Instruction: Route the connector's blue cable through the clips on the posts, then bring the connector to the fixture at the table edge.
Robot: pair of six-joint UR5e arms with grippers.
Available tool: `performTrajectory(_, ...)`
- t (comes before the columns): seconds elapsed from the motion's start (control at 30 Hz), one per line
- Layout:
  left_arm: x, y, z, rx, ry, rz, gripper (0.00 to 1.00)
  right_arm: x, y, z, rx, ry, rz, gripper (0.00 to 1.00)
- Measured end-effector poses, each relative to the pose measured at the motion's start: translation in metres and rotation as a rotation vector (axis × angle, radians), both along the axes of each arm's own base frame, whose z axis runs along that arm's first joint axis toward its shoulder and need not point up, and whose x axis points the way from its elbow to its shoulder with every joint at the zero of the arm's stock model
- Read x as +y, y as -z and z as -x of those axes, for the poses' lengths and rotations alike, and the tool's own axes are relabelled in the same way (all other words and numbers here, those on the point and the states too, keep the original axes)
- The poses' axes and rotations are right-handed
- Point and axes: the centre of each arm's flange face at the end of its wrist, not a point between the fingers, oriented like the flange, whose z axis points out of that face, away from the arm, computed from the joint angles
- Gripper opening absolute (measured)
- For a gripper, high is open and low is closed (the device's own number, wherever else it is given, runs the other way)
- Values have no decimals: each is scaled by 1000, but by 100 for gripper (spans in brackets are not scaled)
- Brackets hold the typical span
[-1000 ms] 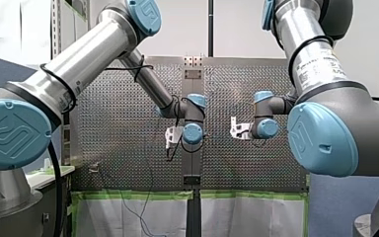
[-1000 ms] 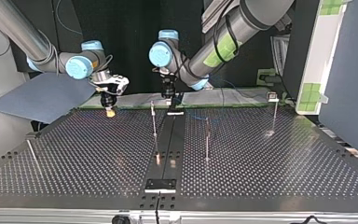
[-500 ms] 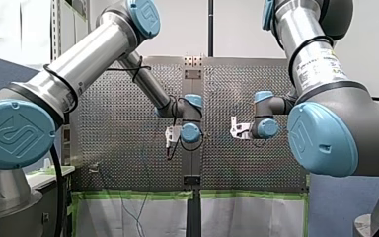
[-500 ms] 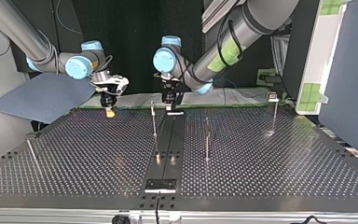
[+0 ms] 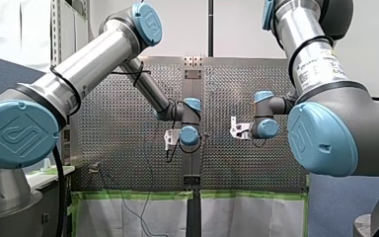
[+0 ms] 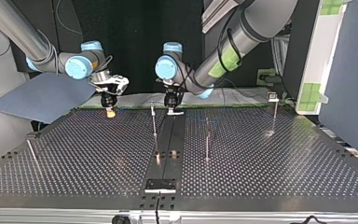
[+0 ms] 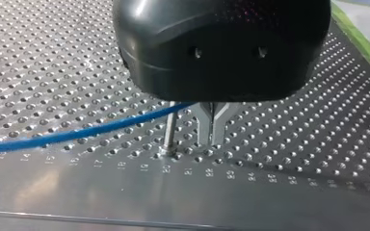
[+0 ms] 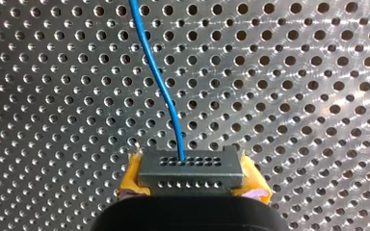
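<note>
In the right wrist view my right gripper [image 8: 191, 185] is shut on the grey connector [image 8: 190, 167], one yellow pad [image 8: 131, 175] on each side. The blue cable [image 8: 159, 82] leaves the connector's face and runs ahead over the perforated table. In the top view this gripper [image 6: 110, 112] hangs at the far left of the table. My left gripper [image 7: 212, 139] has its metal fingers together just above the table, right beside a thin post [image 7: 170, 130]. The blue cable [image 7: 77, 134] passes the post and ends at the fingers, under the black housing. In the top view it [image 6: 171, 109] sits at the far middle.
Thin posts stand on the table: one [image 6: 154, 122] near my left gripper, one [image 6: 207, 140] mid-table, one [image 6: 274, 114] at the right with a small block on top, one [image 6: 30, 150] leaning at the left. A dark plate [image 6: 160, 185] lies at the near edge.
My left arm's wrist and gripper have shifted a little to the right in the top view and lower in the front view. The right arm has not moved.
</note>
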Motion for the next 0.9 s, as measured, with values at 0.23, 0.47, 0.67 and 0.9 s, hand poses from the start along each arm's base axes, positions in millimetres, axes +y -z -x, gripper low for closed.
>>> performTrajectory(0.23, 0, -6, -9, -9, 9, 10, 0, -4, -1, 5, -5, 10, 7, 0)
performTrajectory(0.47, -3, -12, -14, -17, 15, 16, 0, -11, -5, 7, -23, 17, 25, 0)
performTrajectory(0.67, -2, -14, -18, -21, 13, 19, 0, -15, -8, 10, -37, 25, 34, 0)
performTrajectory(0.9, 1, -15, -21, -21, 15, 21, 0, -19, -9, 12, -54, 30, 43, 0)
